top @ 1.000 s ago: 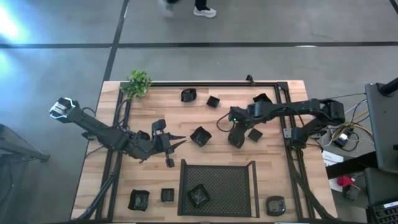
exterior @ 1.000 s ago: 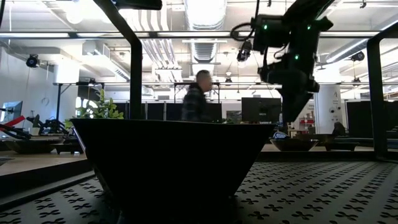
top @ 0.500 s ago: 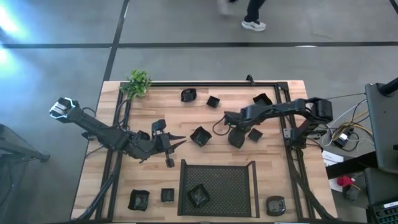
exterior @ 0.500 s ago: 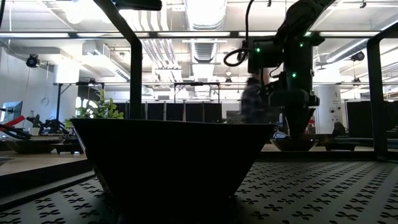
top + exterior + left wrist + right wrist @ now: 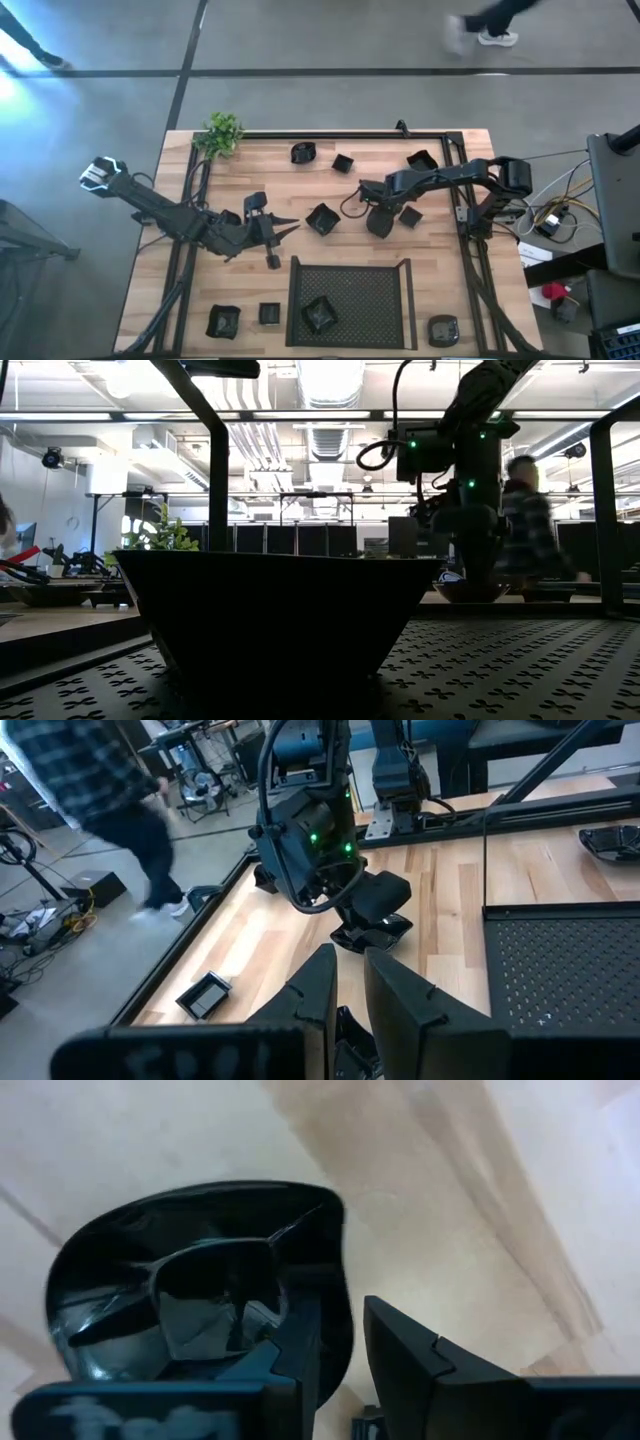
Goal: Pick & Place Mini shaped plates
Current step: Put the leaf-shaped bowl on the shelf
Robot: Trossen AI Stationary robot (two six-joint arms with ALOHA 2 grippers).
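Note:
Several mini shaped plates, small glossy black dishes, lie on the wooden table. My right gripper (image 5: 378, 222) points down over one plate (image 5: 190, 1280) near the table's middle, open, with one finger inside it and the other outside its rim. Left of the middle my left gripper (image 5: 292, 228) hangs above the wood. Its fingers (image 5: 348, 965) stand a narrow gap apart with nothing between them, pointing toward another plate (image 5: 322, 218). More plates rest flat at the far edge (image 5: 303, 153), beside the right gripper (image 5: 410, 215) and at the near left (image 5: 222, 321). My right gripper straddles the plate's rim (image 5: 342, 1295) from above, one finger (image 5: 300, 1345) inside the hollow and one finger (image 5: 410, 1355) outside. A strip of wood shows between the rim and the outer finger. Whether the inner finger touches the plate, I cannot tell. The plate sits flat on the table.
A black mesh tray (image 5: 347, 264) stands at the near middle with one plate (image 5: 320, 314) in it. A small green plant (image 5: 221, 132) sits at the far left corner. A black frame rail (image 5: 460, 180) runs along the right side. A person walks on the floor beyond the far edge.
My right gripper has sunk toward the plate below it, and its arm has drawn slightly toward the table's left edge. The plate has stayed where it was. A person has walked past beyond the far edge.

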